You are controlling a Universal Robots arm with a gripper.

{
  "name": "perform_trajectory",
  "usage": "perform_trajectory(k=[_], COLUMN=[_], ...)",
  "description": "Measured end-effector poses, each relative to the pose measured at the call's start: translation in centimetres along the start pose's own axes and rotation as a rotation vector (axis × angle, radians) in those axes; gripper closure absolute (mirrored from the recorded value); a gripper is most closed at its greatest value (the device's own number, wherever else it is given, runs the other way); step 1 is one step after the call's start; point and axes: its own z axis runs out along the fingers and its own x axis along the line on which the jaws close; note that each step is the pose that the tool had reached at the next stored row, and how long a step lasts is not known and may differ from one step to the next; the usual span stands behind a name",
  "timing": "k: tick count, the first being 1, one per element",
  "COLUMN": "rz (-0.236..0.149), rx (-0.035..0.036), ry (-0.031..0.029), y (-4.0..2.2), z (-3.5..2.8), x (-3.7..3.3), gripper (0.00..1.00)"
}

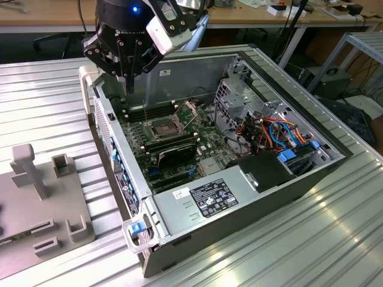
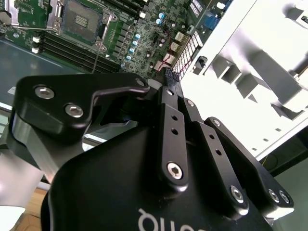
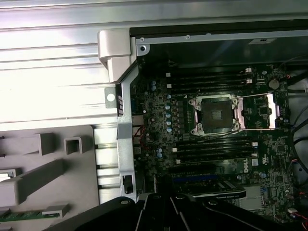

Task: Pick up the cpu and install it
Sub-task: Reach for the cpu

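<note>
Grey moulded plastic formed the fixture [image 1: 42, 197] at the exterior view's left, its posts and slots standing on the ribbed metal table [image 1: 48, 101]. To its right the gripper [image 1: 127, 86] hung over the far left corner of the open computer case [image 1: 239, 221], pointing down just inside the case wall. Its fingers [image 2: 169, 96] were drawn narrow, tips together, and nothing silver-grey could be made out between them. Whether they pinched anything thin I could not tell. Further right and a little nearer lay the socket [image 1: 163, 127], a square black frame with its metal load plate [image 3: 260, 111] swung open. Bare contacts showed in its middle, so the cpu was judged not yet seated there, and where the cpu itself lay could not be told. The relation that mattered was therefore gripper to socket: the socket sat to the right of and below the fingertips, near but apart, square-on with no long axis to match. Beyond it, coloured cables [image 1: 281, 131] crowded the case's right side.
</note>
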Motion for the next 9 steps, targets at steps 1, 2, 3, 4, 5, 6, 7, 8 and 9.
perform_trajectory(k=[1,2,3,4,5,6,7,8,9], rz=[0.0,0.0,0.0,0.0,0.0,0.0,0.0,0.0,0.0], rx=[0.0,-0.0001,0.0,0.0,0.0,0.0,0.0,-0.0001,-0.0001], ry=[0.0,0.0,0.0,0.0,0.0,0.0,0.0,0.0001,0.0], y=[-0.01,-0.01,-0.01,-0.01,-0.01,-0.01,-0.01,-0.01,-0.02], z=[0.0,0.0,0.0,0.0,0.0,0.0,0.0,0.0,-0.01], x=[0.12,0.12,0.12,0.13,0.13,0.13,0.15,0.18,0.22], gripper=[0.89,0.89,0.89,0.89,0.89,0.89,0.89,0.89,0.89])
